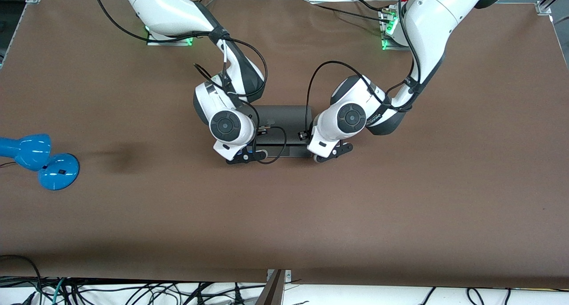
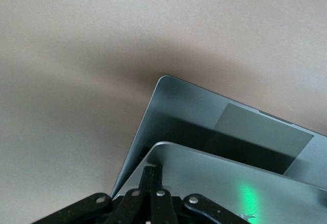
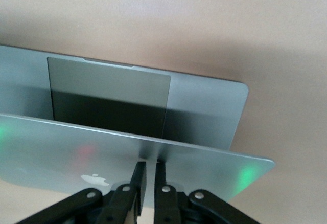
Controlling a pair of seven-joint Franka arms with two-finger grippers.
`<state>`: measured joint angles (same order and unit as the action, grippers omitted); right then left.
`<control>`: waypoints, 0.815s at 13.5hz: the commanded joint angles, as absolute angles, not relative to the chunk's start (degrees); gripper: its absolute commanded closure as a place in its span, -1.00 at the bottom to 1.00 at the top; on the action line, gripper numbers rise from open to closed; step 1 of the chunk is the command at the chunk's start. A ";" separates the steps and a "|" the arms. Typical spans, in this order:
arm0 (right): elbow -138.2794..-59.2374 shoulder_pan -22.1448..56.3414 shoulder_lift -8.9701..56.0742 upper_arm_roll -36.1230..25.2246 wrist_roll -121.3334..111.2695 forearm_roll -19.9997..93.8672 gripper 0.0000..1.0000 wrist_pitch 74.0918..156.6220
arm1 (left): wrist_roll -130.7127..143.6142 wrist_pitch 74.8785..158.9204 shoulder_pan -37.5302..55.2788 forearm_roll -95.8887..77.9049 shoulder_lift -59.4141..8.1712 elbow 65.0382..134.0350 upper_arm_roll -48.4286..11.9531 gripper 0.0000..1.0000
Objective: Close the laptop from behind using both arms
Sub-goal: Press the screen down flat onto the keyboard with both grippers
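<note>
The grey laptop sits mid-table, its lid tilted partway down over the base. In the front view, the right arm's wrist and the left arm's wrist hang over the laptop's two ends. My left gripper is shut, its fingertips against the back of the lid near one corner, off to the side of the trackpad. My right gripper is shut too, with only a thin slit between the fingers. Its tips press the lid beside the apple logo. Neither gripper holds anything.
A blue desk lamp lies on the brown table at the right arm's end. Black cables trail along the table edge nearest the front camera.
</note>
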<state>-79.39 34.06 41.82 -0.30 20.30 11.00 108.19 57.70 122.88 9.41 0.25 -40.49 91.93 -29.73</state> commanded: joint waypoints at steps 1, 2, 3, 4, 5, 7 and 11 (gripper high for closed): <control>-78.57 33.84 42.98 -0.09 18.47 10.28 0.75 110.21 | 59.50 123.13 12.21 2.55 -41.40 90.44 -27.43 1.00; -78.57 33.84 43.24 -0.17 17.94 10.37 0.75 111.00 | 59.50 123.13 12.22 2.55 -41.57 90.18 -27.33 1.00; -78.66 33.84 43.42 -0.26 17.93 10.28 0.75 111.35 | 59.50 123.13 12.30 2.55 -41.92 89.65 -27.33 1.00; -78.66 33.84 43.68 -0.26 17.93 10.28 0.75 111.53 | 59.50 123.13 12.57 2.55 -42.27 89.56 -27.25 1.00; -78.66 33.66 43.77 -0.26 17.93 10.11 0.75 111.53 | 59.50 123.57 12.57 2.64 -42.36 89.47 -27.16 1.00; -78.66 33.58 43.77 -0.26 17.84 9.14 0.76 112.23 | 59.50 124.71 12.57 2.64 -42.80 89.47 -27.16 1.00; -78.66 33.40 44.21 -0.26 17.84 8.97 0.76 112.85 | 59.50 125.59 12.83 2.64 -43.24 89.56 -26.72 1.00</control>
